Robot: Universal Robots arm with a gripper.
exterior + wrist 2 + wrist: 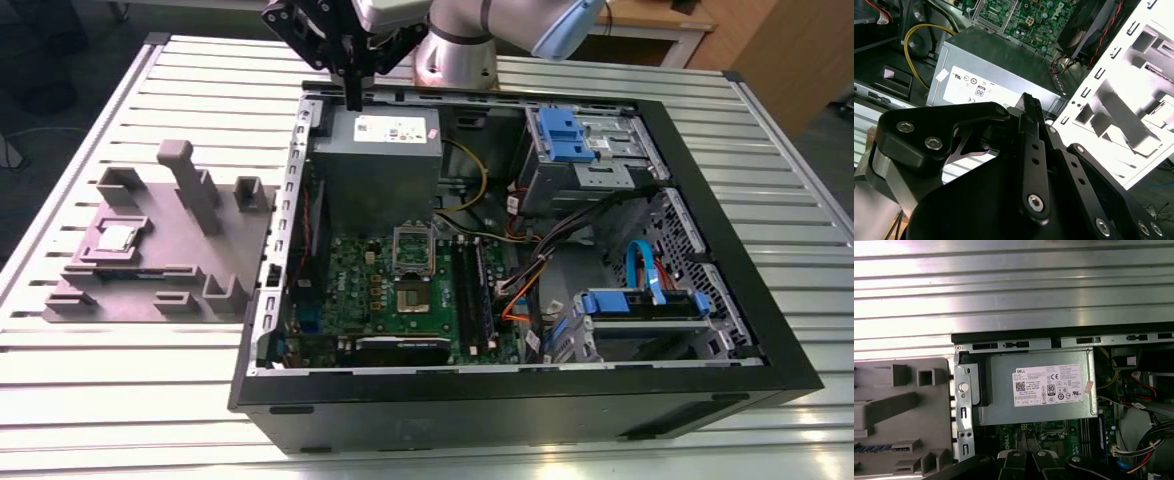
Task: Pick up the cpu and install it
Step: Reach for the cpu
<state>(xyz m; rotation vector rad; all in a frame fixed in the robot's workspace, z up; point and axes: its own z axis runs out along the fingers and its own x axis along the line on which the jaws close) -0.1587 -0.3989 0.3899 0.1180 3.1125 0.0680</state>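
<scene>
We see the gripper [354, 98], clenched on nothing, above the grey box [378, 160]; the cpu [118, 238] rests on a grey holder [180, 245] by the bench's [200, 85] edge at the exterior view's left. Descending shut risks knocking it askew.

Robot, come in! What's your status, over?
Pincer shut, empty, above grey box. Cpu sits in grey holder, untouched. Nothing covering it.

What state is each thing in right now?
cpu: lying flat in the grey tray, not picked up.
gripper: shut, empty, over the grey box.
case: on its side, open.
socket: open.
</scene>
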